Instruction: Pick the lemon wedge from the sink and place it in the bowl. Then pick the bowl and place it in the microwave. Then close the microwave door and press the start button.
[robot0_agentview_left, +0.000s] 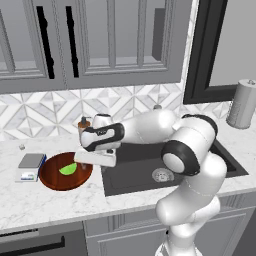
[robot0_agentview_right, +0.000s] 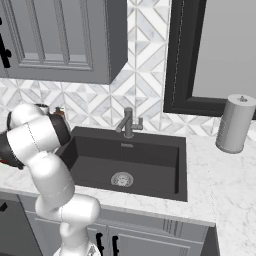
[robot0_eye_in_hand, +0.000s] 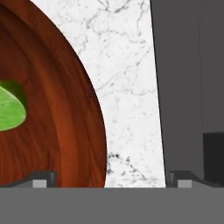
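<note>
The reddish-brown wooden bowl (robot0_agentview_left: 54, 181) sits on the marble counter just left of the sink (robot0_agentview_left: 135, 175). The lime-green lemon wedge (robot0_agentview_left: 67, 169) lies inside it. My gripper (robot0_agentview_left: 86, 164) hangs open over the bowl's right rim, nothing between its fingers. In the hand view the bowl (robot0_eye_in_hand: 57, 109) takes up the left side, with the lemon wedge (robot0_eye_in_hand: 8, 109) at the left edge; the open gripper (robot0_eye_in_hand: 111, 177) straddles the bowl's rim and the strip of counter beside the sink (robot0_eye_in_hand: 183, 87). The dark basin of the sink (robot0_agentview_right: 125, 160) holds just its drain. The microwave and its door are out of view.
A small kitchen scale (robot0_agentview_left: 31, 166) stands left of the bowl and a brown bottle (robot0_agentview_left: 84, 124) behind it. The faucet (robot0_agentview_right: 128, 122) rises at the back of the sink. A paper towel roll (robot0_agentview_right: 234, 123) stands at the right. Grey wall cabinets (robot0_agentview_left: 100, 40) hang overhead.
</note>
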